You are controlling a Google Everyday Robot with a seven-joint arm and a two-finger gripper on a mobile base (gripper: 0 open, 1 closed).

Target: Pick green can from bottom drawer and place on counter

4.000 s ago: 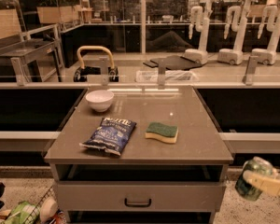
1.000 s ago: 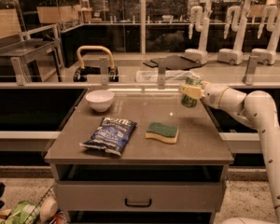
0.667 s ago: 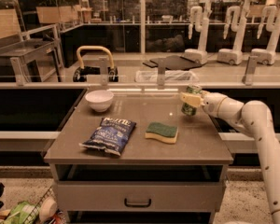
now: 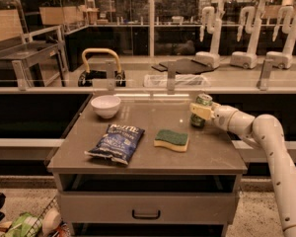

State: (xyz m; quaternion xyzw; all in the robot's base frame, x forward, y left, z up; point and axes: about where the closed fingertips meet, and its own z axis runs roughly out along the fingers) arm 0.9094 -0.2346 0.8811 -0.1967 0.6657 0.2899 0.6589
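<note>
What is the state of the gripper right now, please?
The gripper is opening around the green can, releasing it upright at the right side of the counter.

You see the counter (image 4: 207,152), a square grey-brown top on a light grey cabinet. At its rear left stands a white bowl (image 4: 105,105). Nearer the front, left of the middle, a blue chip bag (image 4: 115,143) lies flat and a little turned. To its right, not touching it, lies a green-and-yellow sponge (image 4: 171,139). At the rear right the green can (image 4: 204,100) is upright with its base at the surface, and the gripper (image 4: 200,112) is opening at its side, on the right.
</note>
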